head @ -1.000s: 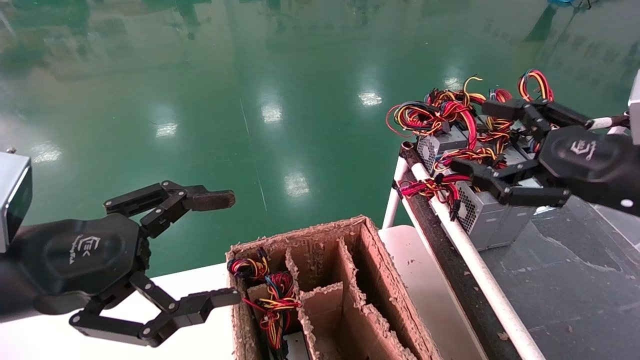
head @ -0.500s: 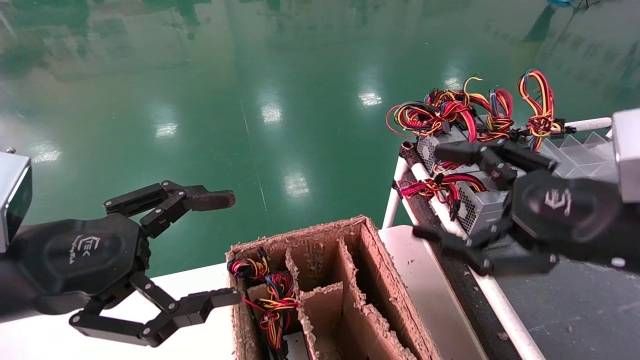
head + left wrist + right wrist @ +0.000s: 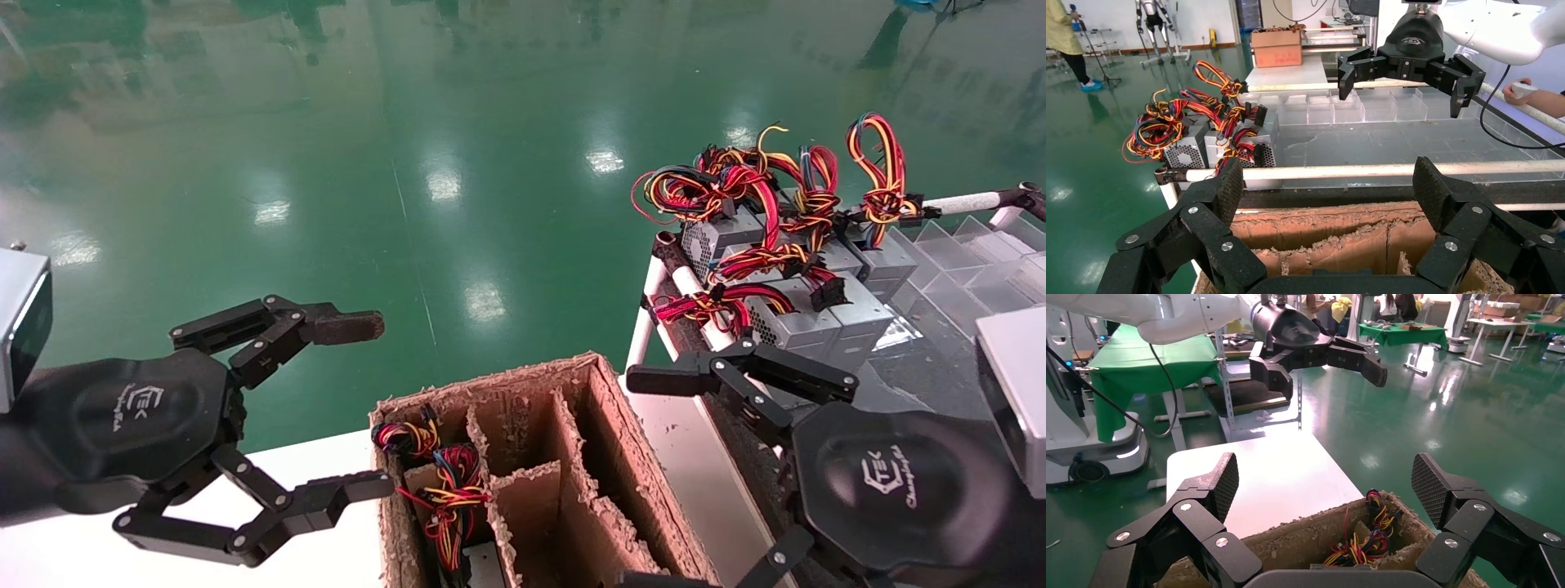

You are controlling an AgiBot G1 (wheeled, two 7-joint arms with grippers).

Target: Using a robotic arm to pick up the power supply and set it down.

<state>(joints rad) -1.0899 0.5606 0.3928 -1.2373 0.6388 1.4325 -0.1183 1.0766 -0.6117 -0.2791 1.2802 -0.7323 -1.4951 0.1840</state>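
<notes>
Grey power supply [image 3: 805, 320] on the rack, just beyond open-fingered right gripper [image 3: 654, 482]

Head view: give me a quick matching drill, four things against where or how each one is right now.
Things:
1. left hand
2. right hand
3. power supplies
4. cardboard divider box

States:
A. grouped on the dark shelf, wires on top
B. open, empty, beside the box's left side
C. holds wire bundles in its left compartments
D. open, empty, by the box's right edge

Pairs: 1-B, 2-D, 3-A, 4-C
</notes>
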